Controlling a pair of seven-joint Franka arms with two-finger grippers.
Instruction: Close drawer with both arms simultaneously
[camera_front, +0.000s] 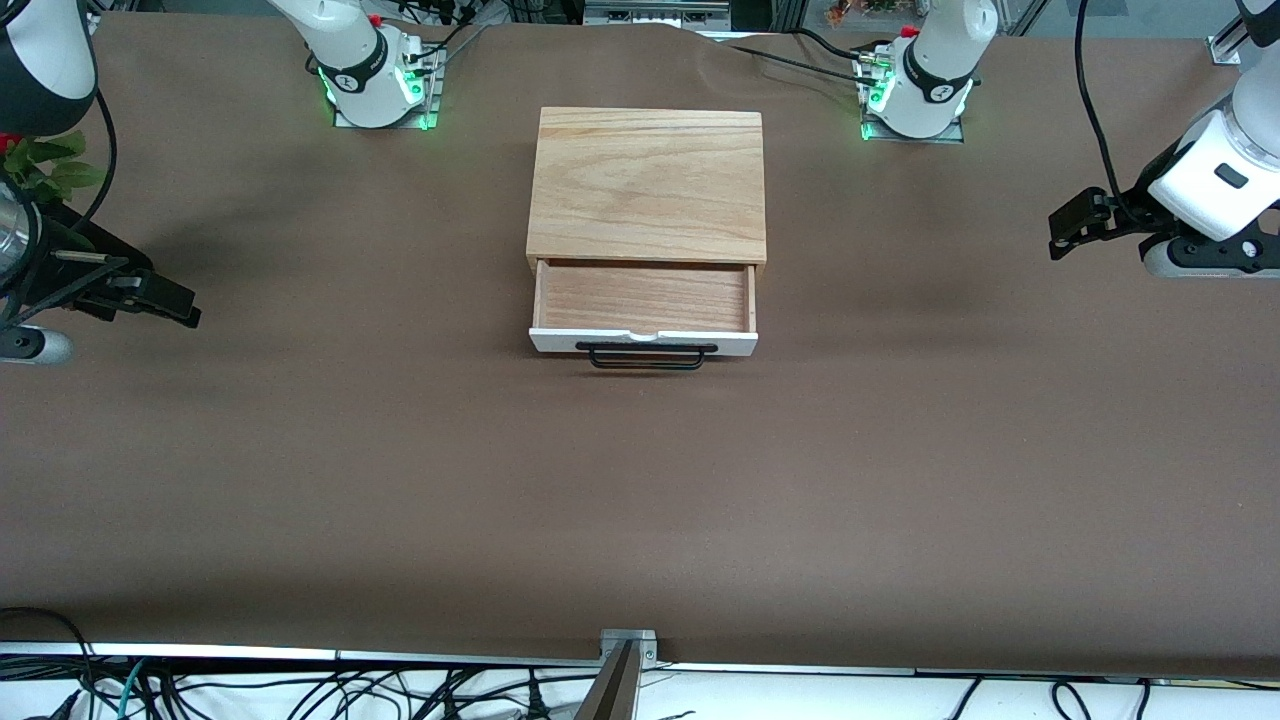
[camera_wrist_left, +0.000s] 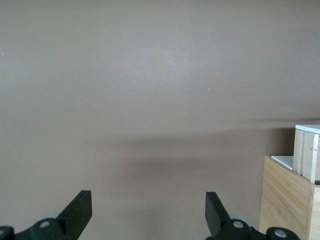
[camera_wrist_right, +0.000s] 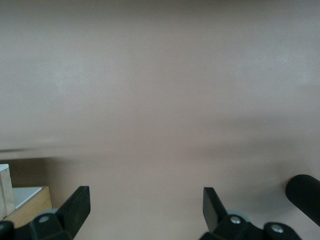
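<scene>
I count one wooden box (camera_front: 646, 184), one drawer (camera_front: 643, 312) with one black bar handle (camera_front: 645, 356), and my two arms, each with its own gripper. The box sits on the brown table (camera_front: 640, 500) midway between my two bases, and the drawer stands pulled out of it toward the front camera, its white front panel and handle nearest that camera. Wide bare cloth lies all around the box — toward each end of the table and down to the table's near edge. My left gripper (camera_front: 1075, 222) hangs over the table at my left arm's end, well apart from the drawer; its fingers (camera_wrist_left: 77, 210) are spread wide with nothing between them. My right gripper (camera_front: 150, 298) hangs over the table at the right arm's end, equally far off — fingers (camera_wrist_right: 75, 206) likewise spread and holding nothing.
</scene>
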